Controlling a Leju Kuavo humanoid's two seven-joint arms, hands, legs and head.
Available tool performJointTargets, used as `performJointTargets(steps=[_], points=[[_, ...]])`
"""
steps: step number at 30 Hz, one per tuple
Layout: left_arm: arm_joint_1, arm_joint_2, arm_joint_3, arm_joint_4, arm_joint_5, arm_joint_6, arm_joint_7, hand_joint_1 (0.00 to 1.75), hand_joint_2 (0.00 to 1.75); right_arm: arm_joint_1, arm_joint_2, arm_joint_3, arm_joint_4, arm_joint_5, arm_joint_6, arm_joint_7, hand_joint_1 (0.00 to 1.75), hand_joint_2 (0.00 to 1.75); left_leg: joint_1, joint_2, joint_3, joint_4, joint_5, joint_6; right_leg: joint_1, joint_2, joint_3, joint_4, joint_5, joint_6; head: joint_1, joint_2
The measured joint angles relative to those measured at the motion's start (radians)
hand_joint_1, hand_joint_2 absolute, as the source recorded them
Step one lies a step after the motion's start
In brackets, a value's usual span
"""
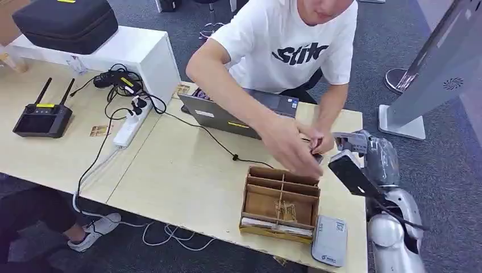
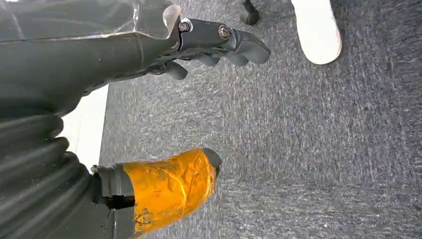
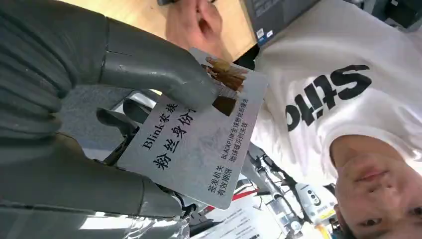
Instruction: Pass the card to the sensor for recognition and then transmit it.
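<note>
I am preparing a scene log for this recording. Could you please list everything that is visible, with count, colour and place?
card: one, pale grey with printed text, held in the right hand
card reader: one, light grey, table's near edge, right of the box
wooden box: one, brown, with compartments, on the table
laptop: one, grey, in front of the person
power strip: one, white, on the table with black cables
remote controller: one, black, two antennas, table's left part
black case: one, on a white cabinet
table: one, light wood
person: one, white shirt, hands reaching near the box
left hand: dark, hanging over grey carpet
right hand: grey, holds the card
</note>
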Motion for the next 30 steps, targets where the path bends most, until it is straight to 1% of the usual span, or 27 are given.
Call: performJointTargets(steps=[2, 7, 15, 17, 23, 24, 25, 30], points=[[-0.004, 0.005, -0.012, 0.0, 0.0, -0.004, 0.0, 0.0, 1.75, -0.052, 0.005, 0.005, 0.048, 0.0, 0.008, 0.017, 1.75, 1.75, 0.0, 0.0, 0.0, 0.0, 0.0, 0.0, 0.0, 0.0, 0.0, 0.0, 0.0, -0.001, 0.0, 0.0], [-0.008, 0.013, -0.031, 0.0, 0.0, -0.007, 0.0, 0.0, 1.75, -0.121, 0.016, 0.01, 0.116, 0.0, 0.011, 0.03, 1.75, 1.75, 0.0, 0.0, 0.0, 0.0, 0.0, 0.0, 0.0, 0.0, 0.0, 0.0, 0.0, -0.001, 0.0, 0.0], [-0.008, 0.013, -0.034, 0.0, 0.0, -0.007, 0.0, 0.0, 1.75, -0.129, 0.016, 0.01, 0.125, 0.0, 0.011, 0.032, 1.75, 1.75, 0.0, 0.0, 0.0, 0.0, 0.0, 0.0, 0.0, 0.0, 0.0, 0.0, 0.0, -0.001, 0.001, 0.0], [-0.008, 0.015, -0.037, 0.0, 0.0, -0.007, 0.0, 0.0, 1.75, -0.143, 0.018, 0.013, 0.144, 0.0, 0.01, 0.032, 1.75, 1.75, 0.0, -0.001, 0.0, 0.0, 0.0, 0.0, 0.0, 0.0, 0.0, 0.0, 0.0, -0.001, 0.0, 0.0], [-0.008, 0.015, -0.053, 0.0, 0.0, -0.008, 0.0, 0.0, 1.75, -0.177, 0.034, 0.023, 0.19, -0.002, 0.011, 0.031, 1.75, 1.75, 0.0, -0.008, -0.003, 0.0, 0.0, 0.0, 0.0, -0.007, 0.0, 0.0, -0.001, 0.001, 0.0, 0.0], [-0.008, 0.016, -0.056, 0.0, 0.0, -0.009, 0.0, 0.0, 1.75, -0.184, 0.034, 0.023, 0.197, -0.008, 0.013, 0.031, 0.05, 1.75, 0.0, -0.008, -0.003, 0.0, 0.0, 0.001, 0.0, -0.007, 0.0, 0.0, -0.001, 0.001, 0.0, 0.0], [-0.008, 0.016, -0.059, 0.0, 0.0, -0.009, 0.0, 0.0, 1.75, -0.192, 0.036, 0.023, 0.207, -0.014, 0.014, 0.029, 0.0, 1.75, 0.0, -0.008, -0.003, 0.0, 0.0, 0.001, 0.0, -0.007, 0.0, -0.001, 0.0, 0.001, 0.0, 0.0], [-0.009, 0.018, -0.069, 0.0, 0.0, -0.01, 0.0, 0.0, 1.75, -0.194, 0.044, 0.022, 0.223, -0.032, 0.008, -0.001, 0.0, 1.75, -0.001, -0.007, -0.002, 0.0, 0.0, 0.001, 0.0, -0.006, -0.001, -0.001, 0.0, 0.001, 0.0, 0.0]])
